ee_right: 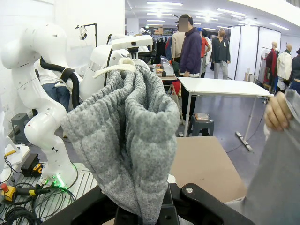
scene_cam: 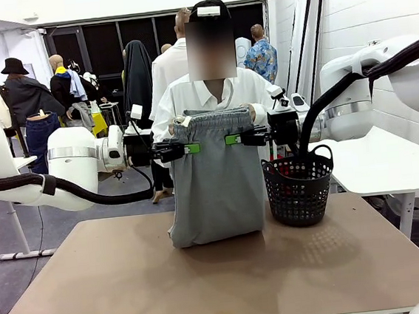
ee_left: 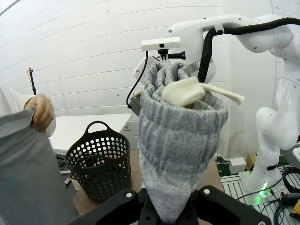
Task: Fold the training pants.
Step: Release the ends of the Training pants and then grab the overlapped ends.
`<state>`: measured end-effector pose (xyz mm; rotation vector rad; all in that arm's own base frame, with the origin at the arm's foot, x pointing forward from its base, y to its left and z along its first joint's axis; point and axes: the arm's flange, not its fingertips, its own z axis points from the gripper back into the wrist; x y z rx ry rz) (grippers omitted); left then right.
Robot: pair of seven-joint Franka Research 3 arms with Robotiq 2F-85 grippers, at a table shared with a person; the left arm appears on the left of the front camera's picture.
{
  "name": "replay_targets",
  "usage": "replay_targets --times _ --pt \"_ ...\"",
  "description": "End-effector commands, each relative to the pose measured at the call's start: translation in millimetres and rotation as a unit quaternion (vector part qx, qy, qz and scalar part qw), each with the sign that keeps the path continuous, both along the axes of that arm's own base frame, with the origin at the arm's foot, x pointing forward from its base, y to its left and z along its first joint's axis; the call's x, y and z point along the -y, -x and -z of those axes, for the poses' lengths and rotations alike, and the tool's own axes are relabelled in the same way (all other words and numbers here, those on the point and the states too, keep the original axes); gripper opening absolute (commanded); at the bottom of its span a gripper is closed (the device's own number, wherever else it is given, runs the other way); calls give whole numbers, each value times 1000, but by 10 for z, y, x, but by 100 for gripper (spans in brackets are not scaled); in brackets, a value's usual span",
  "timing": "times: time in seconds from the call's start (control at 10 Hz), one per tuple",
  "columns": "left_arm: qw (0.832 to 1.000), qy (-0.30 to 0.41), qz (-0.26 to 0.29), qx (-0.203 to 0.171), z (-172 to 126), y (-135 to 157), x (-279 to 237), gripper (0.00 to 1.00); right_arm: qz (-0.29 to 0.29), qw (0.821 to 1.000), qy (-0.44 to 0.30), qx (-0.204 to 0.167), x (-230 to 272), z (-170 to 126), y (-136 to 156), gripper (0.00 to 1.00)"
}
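Observation:
The light-grey training pants (scene_cam: 216, 182) hang upright over the table, their bottom resting on it. My left gripper (scene_cam: 189, 148) is shut on the pants' left side just below the waistband, and the left wrist view has a bunch of grey jersey (ee_left: 180, 140) clamped between the fingers with a white drawcord on top. My right gripper (scene_cam: 231, 139) is shut on the right side, gathered fabric (ee_right: 129, 140) pinched between its fingers. The person's hands (scene_cam: 184, 119) hold the waistband at the top corners; one hand (ee_left: 43, 111) and the other hand (ee_right: 277, 111) appear in the wrist views.
A black perforated basket (scene_cam: 298, 187) stands on the brown table (scene_cam: 221, 274) right of the pants, close to my right arm. A white table (scene_cam: 377, 159) sits at the right. People stand farther back.

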<state>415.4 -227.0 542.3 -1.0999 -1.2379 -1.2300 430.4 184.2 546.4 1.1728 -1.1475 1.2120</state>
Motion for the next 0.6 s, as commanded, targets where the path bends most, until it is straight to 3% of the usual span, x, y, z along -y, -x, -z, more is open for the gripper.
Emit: replay_targets --times 0.0,0.5 --pt "1000 6 -5 0 -28 24 -1 0 -7 1000 -4 0 2 -12 29 0" --pt "1000 6 -5 0 -28 24 -1 0 -7 1000 -4 0 2 -12 29 0"
